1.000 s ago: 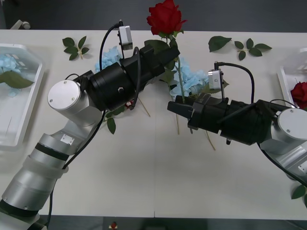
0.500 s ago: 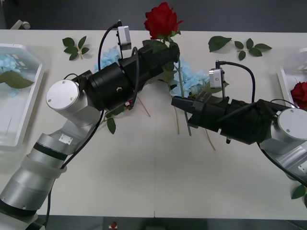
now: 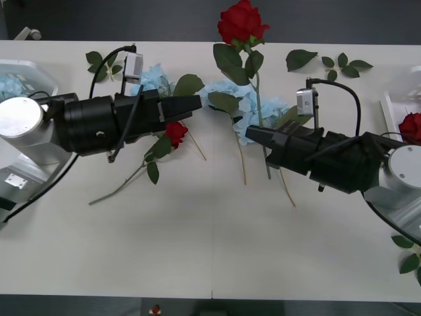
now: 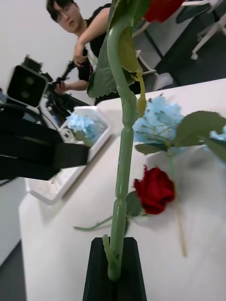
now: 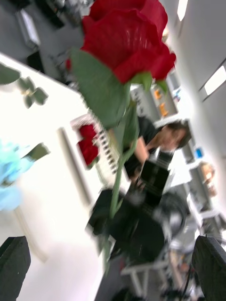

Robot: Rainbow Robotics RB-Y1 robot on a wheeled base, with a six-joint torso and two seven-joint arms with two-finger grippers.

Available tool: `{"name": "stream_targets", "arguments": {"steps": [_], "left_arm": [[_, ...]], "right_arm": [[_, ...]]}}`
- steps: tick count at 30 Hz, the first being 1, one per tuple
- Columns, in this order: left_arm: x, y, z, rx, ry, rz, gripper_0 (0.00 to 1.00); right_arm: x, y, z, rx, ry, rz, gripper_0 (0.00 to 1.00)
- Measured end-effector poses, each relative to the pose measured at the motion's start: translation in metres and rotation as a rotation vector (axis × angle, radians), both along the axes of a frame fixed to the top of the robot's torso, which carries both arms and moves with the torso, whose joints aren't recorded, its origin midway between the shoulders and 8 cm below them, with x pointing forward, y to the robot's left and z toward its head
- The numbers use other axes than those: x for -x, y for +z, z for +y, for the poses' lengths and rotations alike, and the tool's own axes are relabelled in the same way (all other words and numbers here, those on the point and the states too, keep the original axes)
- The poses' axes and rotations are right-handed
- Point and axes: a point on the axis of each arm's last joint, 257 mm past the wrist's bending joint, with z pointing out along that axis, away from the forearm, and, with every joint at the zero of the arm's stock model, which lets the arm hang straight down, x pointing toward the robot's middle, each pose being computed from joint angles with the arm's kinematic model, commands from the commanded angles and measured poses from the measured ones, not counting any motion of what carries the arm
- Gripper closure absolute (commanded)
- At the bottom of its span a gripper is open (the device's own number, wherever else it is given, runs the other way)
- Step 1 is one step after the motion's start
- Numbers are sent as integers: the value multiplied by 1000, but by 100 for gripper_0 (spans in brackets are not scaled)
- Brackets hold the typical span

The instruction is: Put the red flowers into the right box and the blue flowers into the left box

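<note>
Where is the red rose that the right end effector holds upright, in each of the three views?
Front view: held rose at top centre, over the table's far edge.
Right wrist view: its stem rises through the middle.
Left wrist view: bloom large, at top.
Shared landmark: the red rose lying on the table.

Bare table from 4 through 8 o'clock gives open passage, while at centre toward 12 the blue flowers, a lying red rose, scattered stems and the right gripper's upright rose crowd the way.
</note>
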Motion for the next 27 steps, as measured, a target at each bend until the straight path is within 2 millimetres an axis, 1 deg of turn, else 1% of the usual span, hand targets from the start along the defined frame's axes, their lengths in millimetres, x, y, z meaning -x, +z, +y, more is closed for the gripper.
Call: {"name": "stream_targets", "arguments": {"steps": [2, 3, 5, 8, 12, 13, 16, 19, 22, 24, 27], "left_arm": [[3, -10, 19, -72, -10, -4, 0], [4, -15, 30, -112, -14, -6, 0], [5, -27, 50, -201, -17, -14, 0], [5, -48, 81, -349, -10, -34, 0], [2, -80, 116, -550, -5, -66, 0], [1, -88, 123, -596, -4, -74, 0], [-5, -108, 145, -723, 10, -101, 0], [-15, -124, 165, -837, 38, -135, 0], [-28, -139, 184, -953, 71, -176, 0], [-38, -146, 190, -1010, 96, -209, 0], [-48, -155, 190, -1058, 124, -235, 0]], "right_arm": [[-8, -2, -20, 60, -23, -16, 100], [-14, -5, -35, 103, -35, -21, 100], [-28, -13, -72, 199, -73, -23, 100], [-50, -25, -144, 357, -142, -4, 100], [-70, -26, -242, 508, -250, 51, 100], [-73, -26, -262, 527, -279, 65, 100], [-76, -26, -316, 588, -356, 99, 100], [-75, -27, -358, 637, -420, 126, 100], [-68, -40, -401, 710, -476, 166, 100], [-63, -49, -428, 740, -522, 196, 100], [-57, -57, -469, 756, -607, 232, 100]]}}
